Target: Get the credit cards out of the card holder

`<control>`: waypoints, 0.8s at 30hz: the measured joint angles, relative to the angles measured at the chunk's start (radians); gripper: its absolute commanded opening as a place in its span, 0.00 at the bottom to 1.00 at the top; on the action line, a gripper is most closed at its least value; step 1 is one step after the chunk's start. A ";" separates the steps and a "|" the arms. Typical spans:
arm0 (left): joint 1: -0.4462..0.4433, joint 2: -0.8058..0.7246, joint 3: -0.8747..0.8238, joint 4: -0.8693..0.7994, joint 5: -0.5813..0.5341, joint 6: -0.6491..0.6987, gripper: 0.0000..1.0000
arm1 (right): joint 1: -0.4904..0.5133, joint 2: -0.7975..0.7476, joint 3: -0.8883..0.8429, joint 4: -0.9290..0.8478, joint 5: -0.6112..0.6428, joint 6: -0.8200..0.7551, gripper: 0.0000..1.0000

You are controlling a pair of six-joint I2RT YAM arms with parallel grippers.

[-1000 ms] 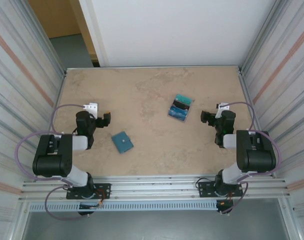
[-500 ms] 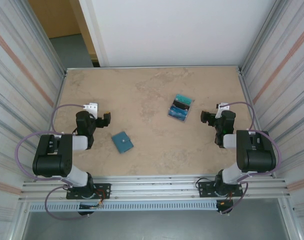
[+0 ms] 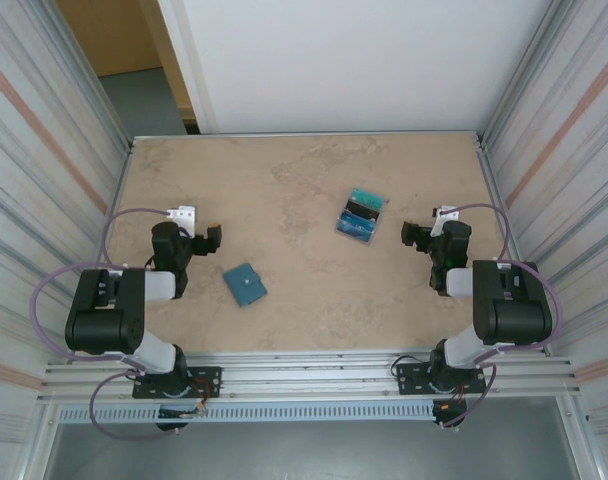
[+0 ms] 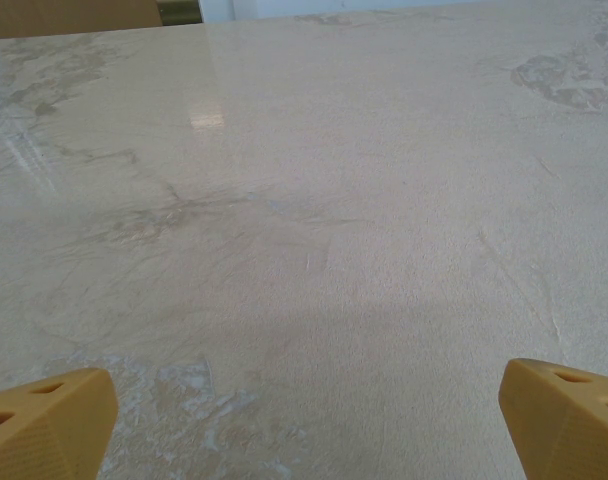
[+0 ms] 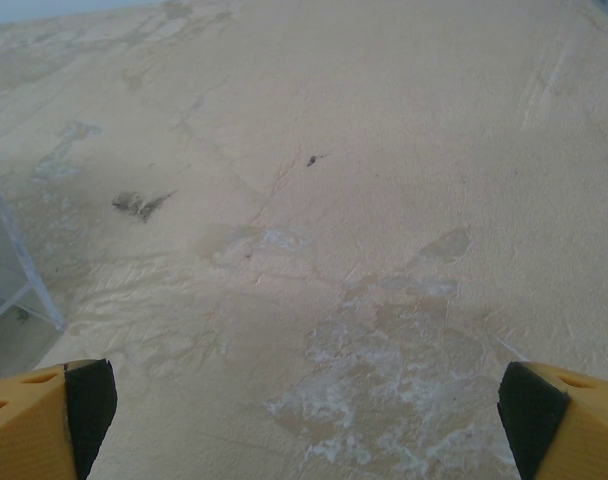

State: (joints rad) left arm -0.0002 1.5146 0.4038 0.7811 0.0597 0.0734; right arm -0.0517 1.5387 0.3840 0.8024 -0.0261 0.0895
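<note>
A wallet lies flat on the tabletop (image 3: 284, 170), left of centre and nearer the near edge than the far one. It is a small teal-blue square turned a little askew to the edges, with a tiny pale dot near its middle. It looks folded shut, so its lining is hidden.

The credit cards (image 3: 362, 215) are well apart from it, in the clear card holder right of centre about halfway between the near and far edges. They stand in neat tiers with a teal card farthest back, a black band across the middle and blue nearest. From above I cannot count them, and no print on them can be read.

The left gripper (image 3: 214, 238) hangs low by the left edge, close to the wallet but not touching it. In its wrist view the two yellow fingertips (image 4: 46, 425) sit at the bottom corners, cut off by the border, spread wide with bare stone between them.

The right gripper (image 3: 410, 233) is by the right edge, near the cards and clear of them. Its black-padded yellow fingertips (image 5: 564, 420) also stand wide apart at the bottom corners and hold nothing. From above, both sets of fingers are too dark and small to make out.
</note>
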 measured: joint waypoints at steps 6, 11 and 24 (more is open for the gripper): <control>0.000 0.000 0.000 0.000 0.000 0.000 0.99 | 0.000 0.000 0.000 0.000 0.000 0.000 0.99; 0.000 -0.008 0.003 -0.029 -0.005 -0.004 0.99 | 0.000 0.000 0.000 0.000 0.000 0.000 0.99; -0.001 -0.202 0.064 -0.283 -0.103 -0.085 0.99 | -0.003 -0.060 0.033 -0.116 0.012 0.008 0.99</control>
State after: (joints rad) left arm -0.0010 1.3125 0.4675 0.4984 -0.0437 -0.0116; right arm -0.0544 1.4788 0.4171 0.6861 -0.0139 0.0971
